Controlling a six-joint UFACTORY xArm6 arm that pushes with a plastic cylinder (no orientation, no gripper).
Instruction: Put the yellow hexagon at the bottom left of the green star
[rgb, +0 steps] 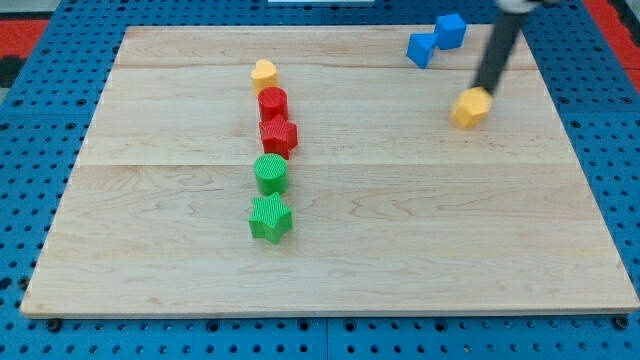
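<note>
**At the board's upper right, my tip touches the yellow hexagon**

In the camera view, a pale wooden board (400, 230) lies on a blue perforated table (30, 60). The dark rod comes down from the view's top right at a slant, and my tip (481, 90) rests against the top edge of the yellow hexagon (470, 107), which sits just below and slightly left of the tip. There are no jaws on this rod, so nothing is clamped or spread; the tip only presses against the block's side.

Up and to the left of the tip stand two blue blocks, touching each other: a blue cube (451, 29) nearer the view's top, and a second blue block (421, 48) just beside it on the left, whose shape I cannot make out.

Far to the left of the tip, a column of five blocks runs down the middle of the board. From top to bottom: a small yellow block (264, 72), perhaps heart-shaped; a red cylinder (272, 102); a red block (279, 136) of unclear shape, touching the cylinder; a green cylinder (270, 173); and the green star (270, 218) at the foot of the column.

The yellow hexagon lies well apart from the green star, up and to the view's right of it.
</note>
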